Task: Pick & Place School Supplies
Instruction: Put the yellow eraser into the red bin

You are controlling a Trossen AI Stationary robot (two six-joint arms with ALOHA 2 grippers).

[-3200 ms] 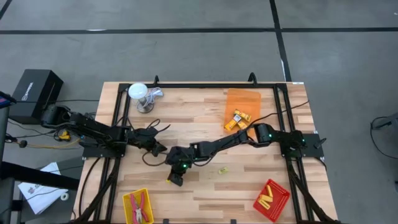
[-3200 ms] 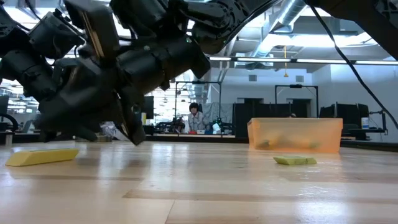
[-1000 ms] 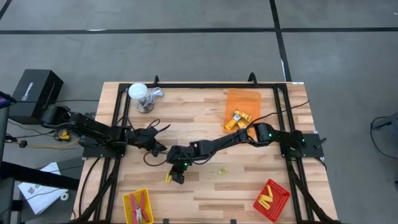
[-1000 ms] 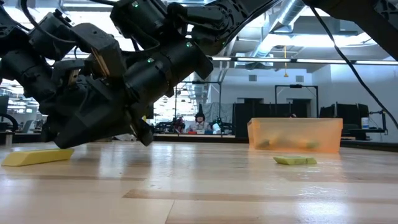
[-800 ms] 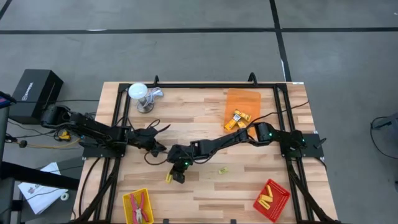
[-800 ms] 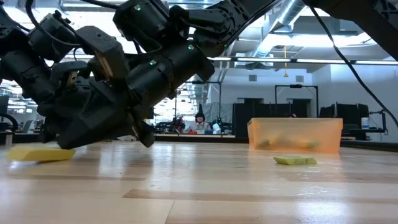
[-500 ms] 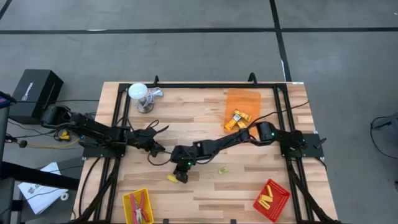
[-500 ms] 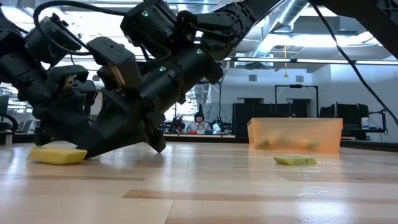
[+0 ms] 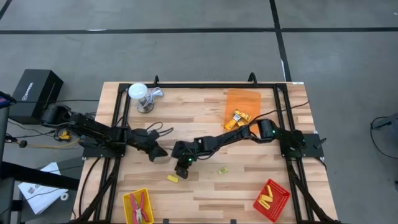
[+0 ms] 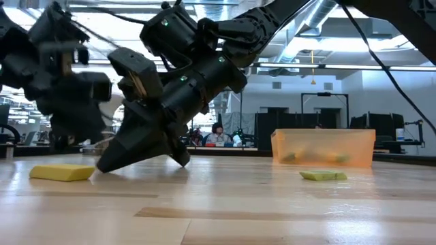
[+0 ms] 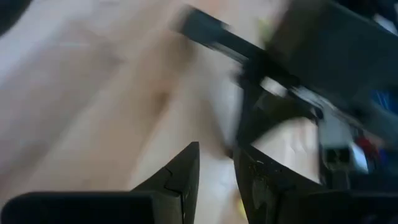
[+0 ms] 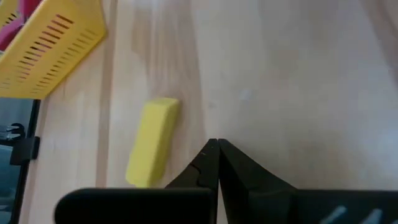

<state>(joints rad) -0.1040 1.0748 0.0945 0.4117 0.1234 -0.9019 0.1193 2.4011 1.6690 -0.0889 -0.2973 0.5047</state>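
Jaws clenched and empty, the right gripper [image 9: 181, 169] reaches from the table's 3 o'clock edge to mid-table in the high view; the left gripper [image 9: 160, 152], fingers slightly parted around nothing, sits at its 10 o'clock. One plain yellow block [image 9: 172, 179] lies at the right gripper's 7 o'clock. In the low view, that block [image 10: 62, 173] rests flat. The right wrist view shows it [image 12: 152, 142] beside the yellow tray [image 12: 50, 56].
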